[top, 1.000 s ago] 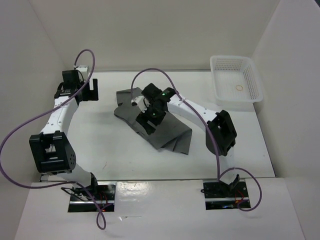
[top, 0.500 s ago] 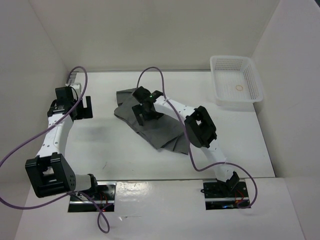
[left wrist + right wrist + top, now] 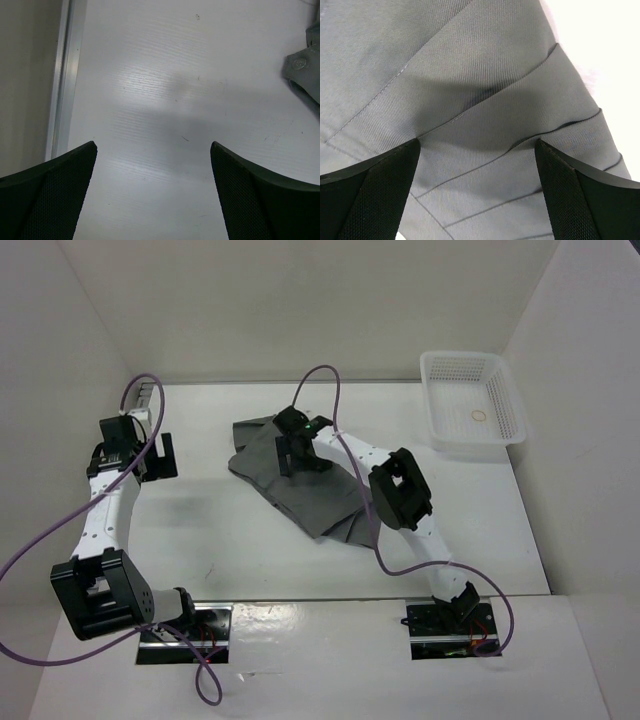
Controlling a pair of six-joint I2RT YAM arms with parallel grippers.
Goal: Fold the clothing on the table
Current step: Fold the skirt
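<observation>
1. Spreading wide across the shot, the white surface (image 3: 200,520) carries everything.
2. The clothing (image 3: 322,502), dark grey and pleated, lies rumpled at its middle.
3. The white mesh basket (image 3: 470,447) sits at the far right corner, well apart from the cloth.
4. The right pincer (image 3: 297,453) hangs low over the garment's far end, fingers apart, gripping nothing.
5. The left pincer (image 3: 163,456) hovers over bare surface at the left, fingers apart, empty.

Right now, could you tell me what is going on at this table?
Two robot arms are folding a dark grey pleated garment, which lies rumpled in the middle of the white table. The right tool hovers open close over the cloth, gripping nothing. The left tool is open above bare table to the garment's left, apart from it. A white mesh basket sits at the far right corner.
</observation>
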